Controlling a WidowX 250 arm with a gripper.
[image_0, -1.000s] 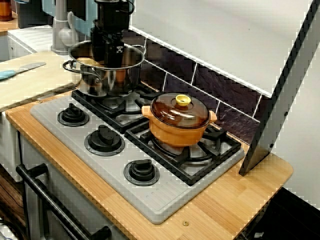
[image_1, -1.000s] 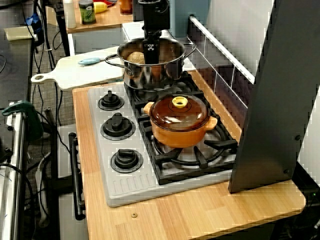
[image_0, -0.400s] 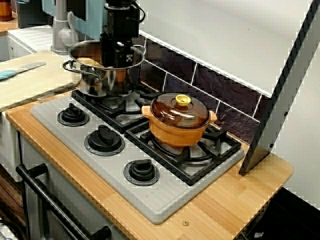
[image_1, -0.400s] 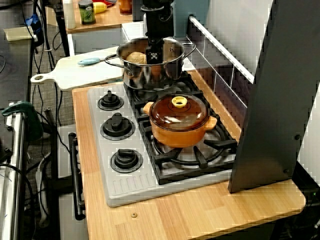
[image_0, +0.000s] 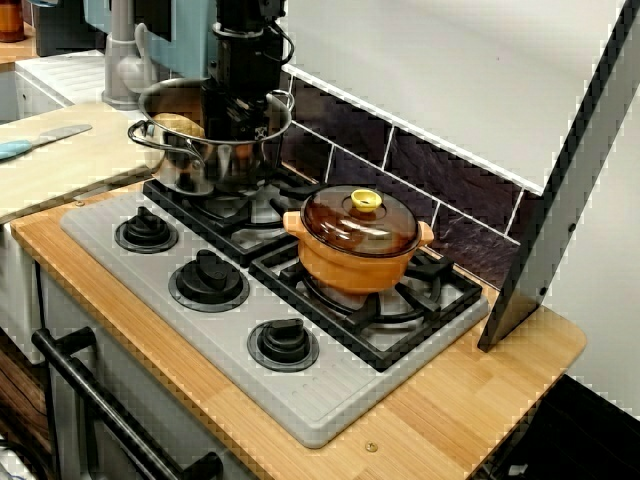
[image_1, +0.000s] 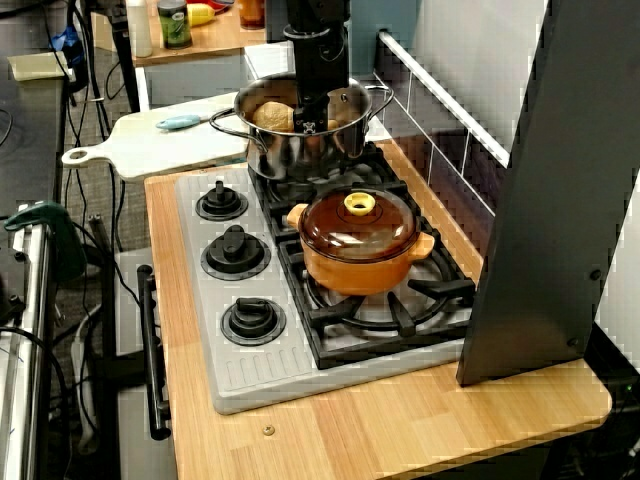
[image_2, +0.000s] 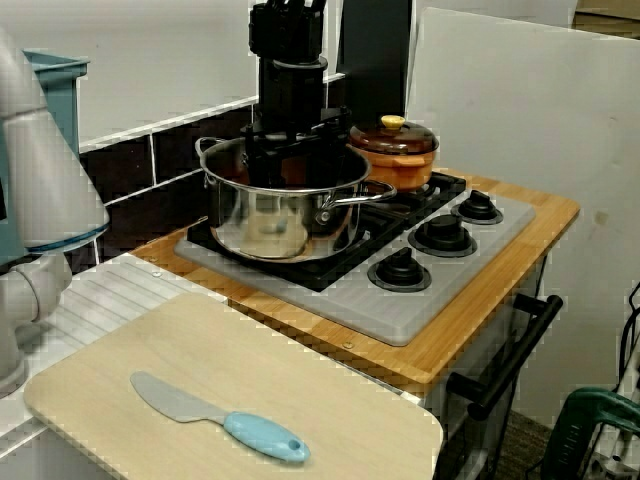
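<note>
My black gripper (image_0: 245, 125) reaches down into a steel two-handled pot (image_0: 200, 165) on the back-left burner. The view from high at the side shows the gripper (image_1: 312, 115) inside the rim of the pot (image_1: 280, 155), toward its tiled-wall side. A tan, rounded lump (image_1: 270, 115) lies in the pot just beside the gripper. From the cutting-board side, the pot's wall (image_2: 290, 215) hides the fingertips, so whether the jaws are open or hold anything does not show.
An orange casserole with a brown glass lid (image_0: 358, 245) sits on the neighbouring burner. Three black knobs (image_0: 208, 280) line the grey stove's front. A wooden board (image_2: 230, 390) carries a blue-handled spreader (image_2: 220, 422). A dark panel (image_0: 560, 200) leans at the counter's end.
The gripper has shifted toward the tiled wall and sunk deeper into the steel pot. The pot has nudged slightly; the casserole has not moved.
</note>
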